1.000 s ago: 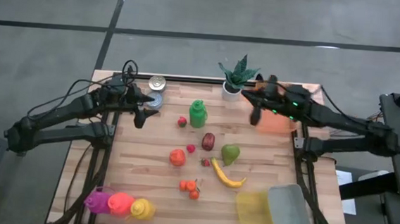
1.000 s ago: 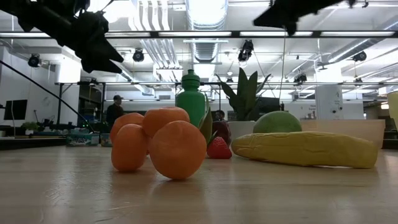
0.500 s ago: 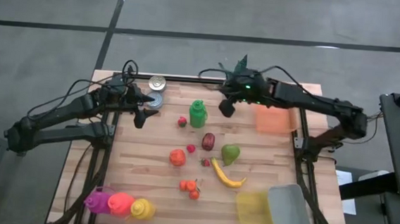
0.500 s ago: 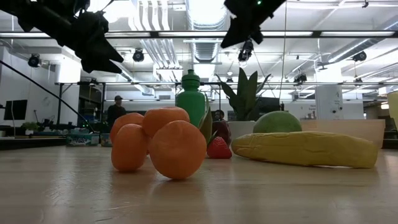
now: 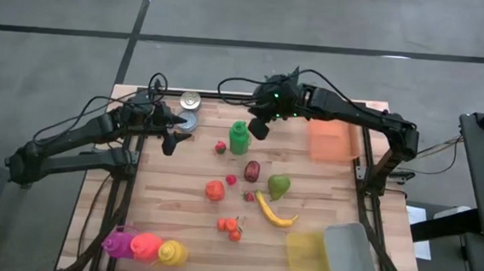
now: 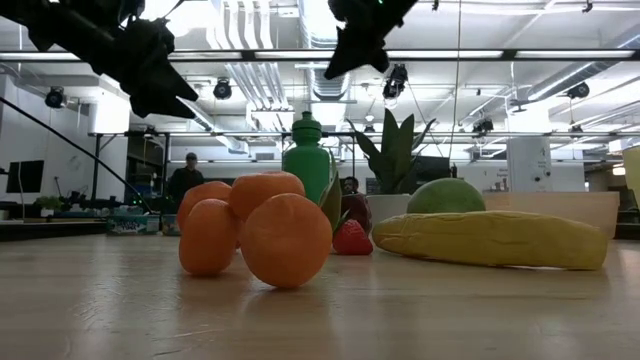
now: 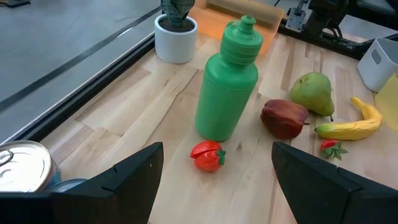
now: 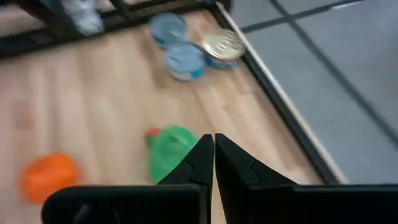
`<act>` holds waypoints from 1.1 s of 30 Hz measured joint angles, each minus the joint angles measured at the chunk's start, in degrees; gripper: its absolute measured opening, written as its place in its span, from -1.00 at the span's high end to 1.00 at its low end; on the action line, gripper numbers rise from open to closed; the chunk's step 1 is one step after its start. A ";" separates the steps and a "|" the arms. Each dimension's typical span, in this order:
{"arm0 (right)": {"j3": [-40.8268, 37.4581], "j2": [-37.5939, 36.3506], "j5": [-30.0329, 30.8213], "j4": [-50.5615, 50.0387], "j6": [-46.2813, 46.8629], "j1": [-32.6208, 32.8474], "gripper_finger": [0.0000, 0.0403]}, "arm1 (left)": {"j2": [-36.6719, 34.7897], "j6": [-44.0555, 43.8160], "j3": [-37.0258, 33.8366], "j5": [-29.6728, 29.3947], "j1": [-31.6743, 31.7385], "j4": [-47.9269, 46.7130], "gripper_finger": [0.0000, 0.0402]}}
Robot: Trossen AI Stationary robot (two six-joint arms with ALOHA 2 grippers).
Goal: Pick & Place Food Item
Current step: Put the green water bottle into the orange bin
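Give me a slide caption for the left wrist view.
Open left gripper faces a green bottle, strawberry, apple, pear and banana.

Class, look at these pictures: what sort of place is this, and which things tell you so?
Probably a robotics lab in an open industrial hall: a wooden table with toy food like a banana, exposed ceiling ducts, and bare concrete floor.

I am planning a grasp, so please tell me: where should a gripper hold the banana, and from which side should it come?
Grip the banana at its thick middle, coming straight down from above. It lies flat on the table as a long curved body, so the fingers should close across its narrow width. Both long sides look free: the pear and small strawberry lie apart from it.
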 joint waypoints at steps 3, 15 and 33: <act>0.78 0.68 -6.14 -0.27 -0.42 -0.48 0.85 | 0.00 0.00 0.00 0.00 -0.01 -0.39 -0.52; 0.11 1.68 -10.21 0.62 -7.07 -0.76 0.03 | 0.00 0.00 0.00 0.00 0.00 -0.42 -0.52; 0.02 7.53 -10.31 3.45 -13.28 -1.21 -0.76 | 0.00 0.00 0.00 0.00 0.00 -0.47 -0.52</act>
